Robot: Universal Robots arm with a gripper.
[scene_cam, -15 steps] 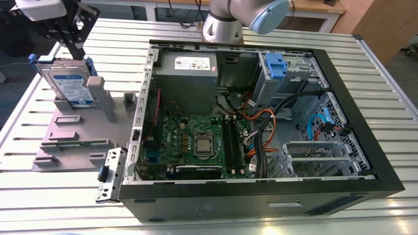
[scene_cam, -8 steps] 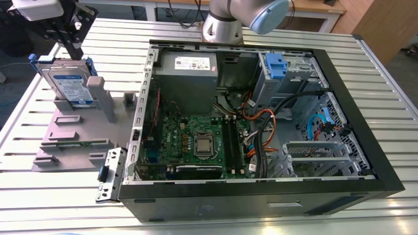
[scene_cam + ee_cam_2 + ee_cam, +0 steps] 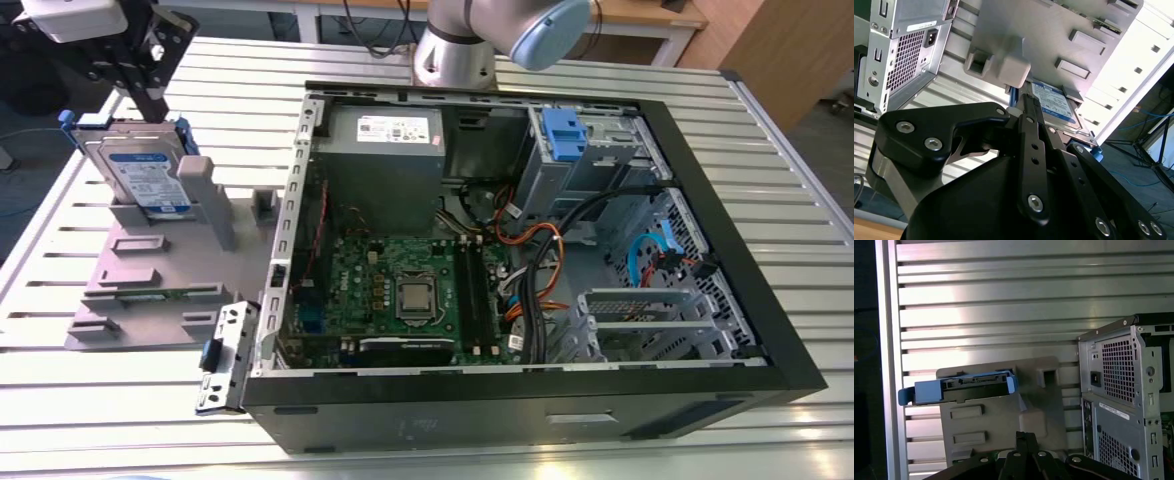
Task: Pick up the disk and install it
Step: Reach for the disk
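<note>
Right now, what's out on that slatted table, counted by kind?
Disk: 1
Grey stand holding it: 1
Open computer case: 1
Total: 3

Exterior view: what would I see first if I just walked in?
A big open computer case sits in the middle, with a green circuit board inside. At the exterior view's left, the disk with its blue label stands on edge in a grey holder, the black tool at its top edge.
</note>
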